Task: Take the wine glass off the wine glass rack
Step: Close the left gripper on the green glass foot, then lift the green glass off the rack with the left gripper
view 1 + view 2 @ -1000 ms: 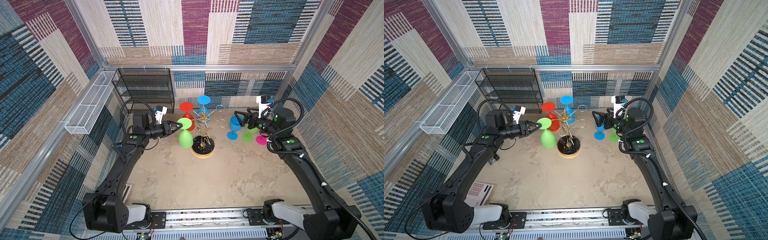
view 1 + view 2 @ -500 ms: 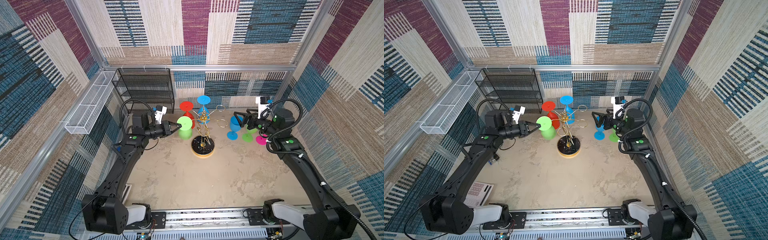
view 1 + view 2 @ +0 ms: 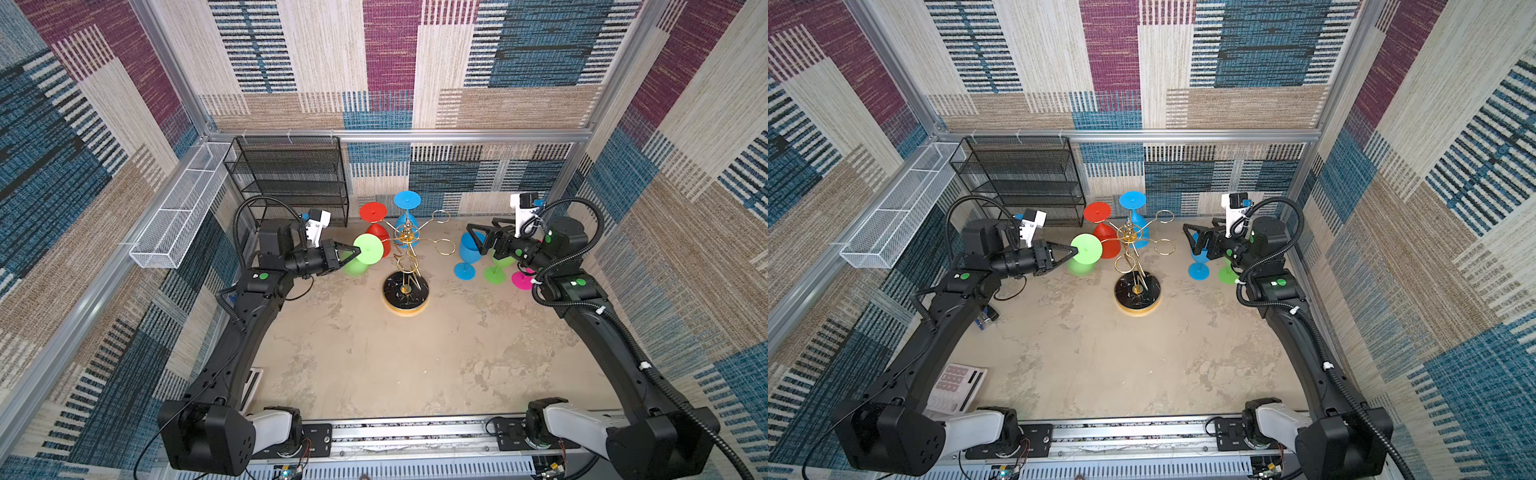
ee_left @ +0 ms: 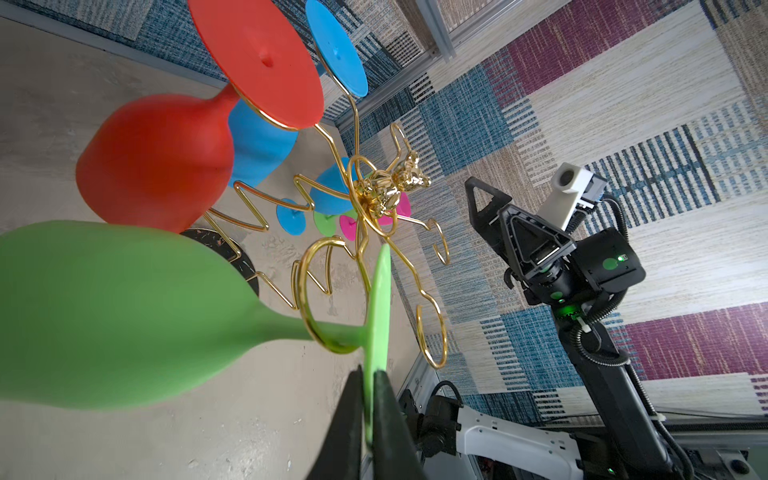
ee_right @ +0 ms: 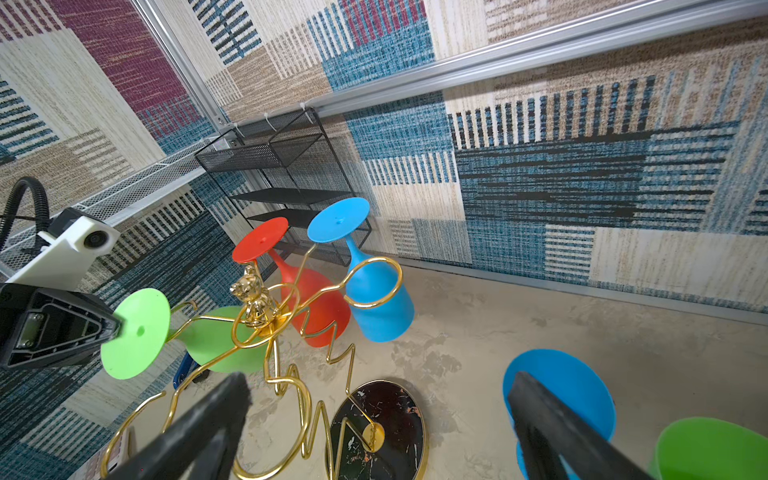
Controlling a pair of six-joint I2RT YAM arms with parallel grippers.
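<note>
Left gripper (image 4: 368, 390) was clamped on the foot rim of the green wine glass (image 4: 124, 316). The stem ran crosswise just ahead, inside a wine glass rack (image 3: 406, 293) ring. Right gripper (image 3: 476, 240) gaped, farther off.

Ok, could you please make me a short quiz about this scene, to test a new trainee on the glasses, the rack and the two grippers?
1. Which part of the green wine glass does the left gripper pinch? A) the bowl B) the stem C) the round foot
2. True or false: the right gripper stands open and holds nothing.
3. Besides the green one, how many glasses hang upside down on the wine glass rack, and in which colours?

Key: 1. C. 2. True. 3. Two: the red glass and the hanging blue glass.
</note>
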